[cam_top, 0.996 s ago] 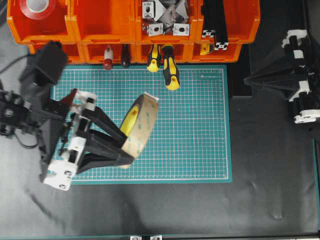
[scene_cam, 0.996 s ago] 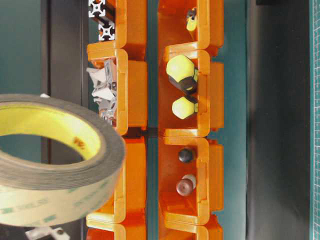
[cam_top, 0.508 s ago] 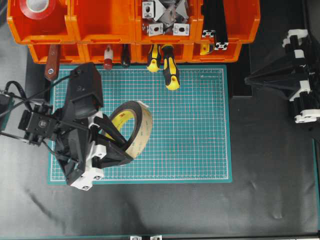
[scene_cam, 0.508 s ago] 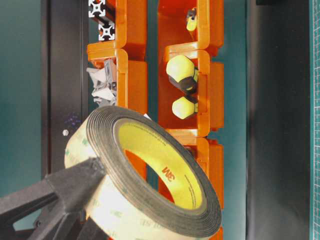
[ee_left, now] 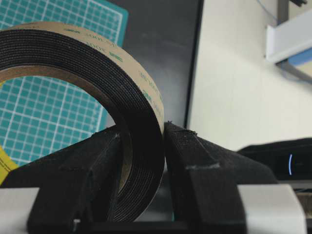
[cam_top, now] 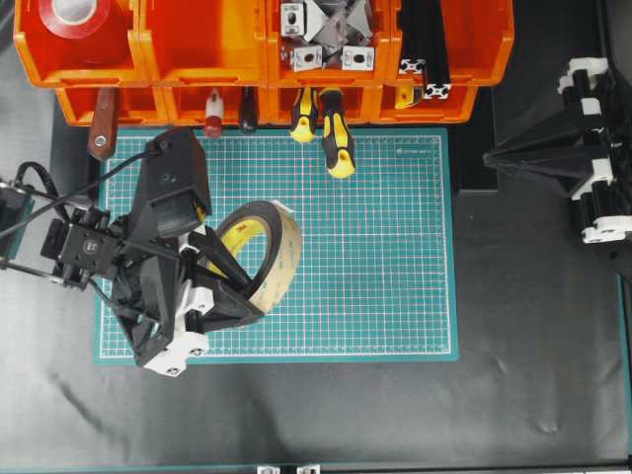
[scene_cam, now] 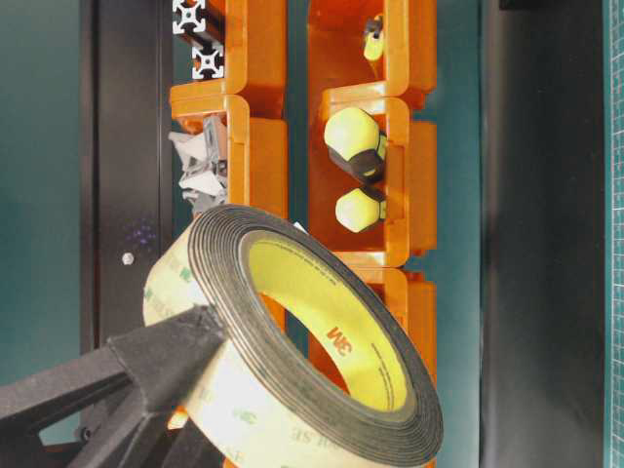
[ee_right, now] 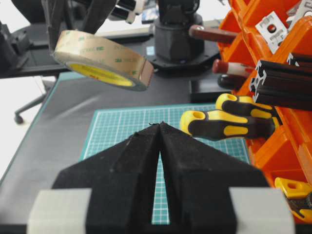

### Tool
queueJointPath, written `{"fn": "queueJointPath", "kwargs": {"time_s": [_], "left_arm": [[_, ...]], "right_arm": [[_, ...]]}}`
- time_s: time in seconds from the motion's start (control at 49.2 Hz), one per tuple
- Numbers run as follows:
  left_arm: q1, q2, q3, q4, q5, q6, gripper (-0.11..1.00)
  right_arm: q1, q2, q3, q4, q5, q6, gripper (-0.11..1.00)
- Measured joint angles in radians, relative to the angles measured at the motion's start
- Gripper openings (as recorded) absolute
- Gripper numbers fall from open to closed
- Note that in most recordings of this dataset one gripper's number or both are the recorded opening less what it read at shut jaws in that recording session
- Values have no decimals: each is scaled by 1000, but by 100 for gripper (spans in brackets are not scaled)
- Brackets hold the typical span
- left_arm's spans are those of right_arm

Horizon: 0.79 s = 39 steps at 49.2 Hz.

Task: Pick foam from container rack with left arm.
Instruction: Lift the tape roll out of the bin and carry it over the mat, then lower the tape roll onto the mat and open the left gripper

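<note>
You see the black left gripper point(cam_top: 240, 288) clamped on the wall of the black-ringed, cream-lined foam tape roll point(cam_top: 263, 249), which has tipped flatter above the green cutting mat point(cam_top: 395, 247), at six o'clock from the orange bin rack point(cam_top: 197, 49), so the pick looks essentially complete.

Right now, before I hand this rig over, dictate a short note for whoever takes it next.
Left end effector: shut on the foam, one finger inside the ring, one outside.
Right end effector: shut, holding nothing, parked at the right edge.
Foam: out of the container rack, held in the air over the green cutting mat, tilted.
Done: foam picked from the rack with the left arm.
Left: nothing of the pick itself; just keep the grip secure.
</note>
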Motion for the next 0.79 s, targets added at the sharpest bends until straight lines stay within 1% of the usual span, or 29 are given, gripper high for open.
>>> {"fn": "queueJointPath", "kwargs": {"time_s": [0.305,0.325,0.366,0.467,0.508,0.549,0.61,0.793], "left_arm": [[0,2,0,0,0,5,26],[0,3,0,0,0,6,28],[0,3,3,0,0,9,37],[2,9,14,2,9,17,68],[0,14,17,2,18,17,78],[0,20,20,2,29,17,85],[0,23,20,2,46,18,91],[2,23,20,0,51,18,90]], "right_arm": [[0,0,0,0,0,2,0],[0,2,2,0,0,2,0],[0,2,0,0,0,2,0],[0,0,0,2,0,2,0],[0,0,0,2,0,2,0],[0,0,0,0,0,2,0],[0,0,0,2,0,2,0],[0,-2,0,0,0,2,0]]}}
